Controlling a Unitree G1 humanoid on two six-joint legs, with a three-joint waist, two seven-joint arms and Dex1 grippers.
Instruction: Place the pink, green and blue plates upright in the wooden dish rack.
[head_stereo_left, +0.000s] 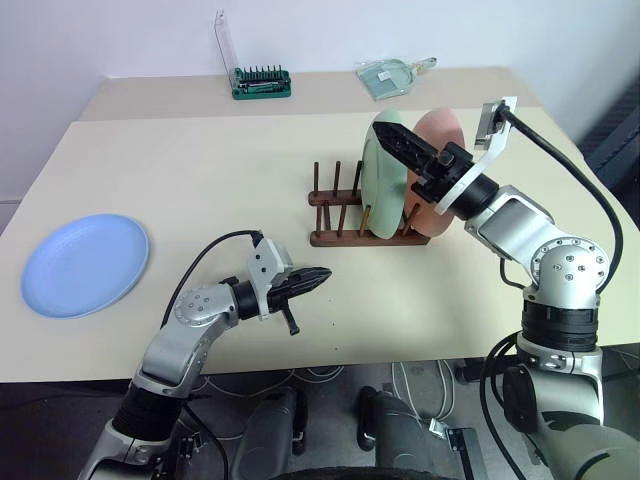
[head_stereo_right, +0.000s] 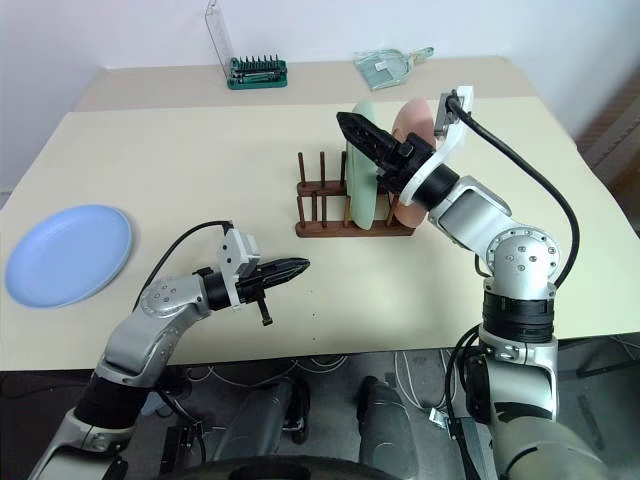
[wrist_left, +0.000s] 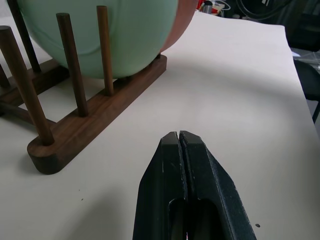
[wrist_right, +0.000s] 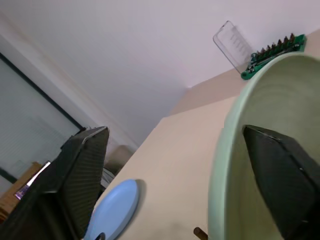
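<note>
While the right pincer (wrist_right: 180, 185) gapes astride the green plate (wrist_right: 260, 100), the left pincer (wrist_left: 186, 150) is clamped empty.

Pink plate (head_stereo_left: 440, 150): mostly hidden behind green plate (head_stereo_left: 385, 180) and my right arm. Rack's (head_stereo_left: 345, 215) near-plate pegs covered. Wrist views cut off the green plate's rim. Clear item (head_stereo_left: 392, 75) on far desk (head_stereo_left: 200, 170): a dustpan.

Green bit holder (head_stereo_left: 262, 82) and clear dustpan (head_stereo_left: 390, 76) on far table (head_stereo_left: 180, 95).
</note>
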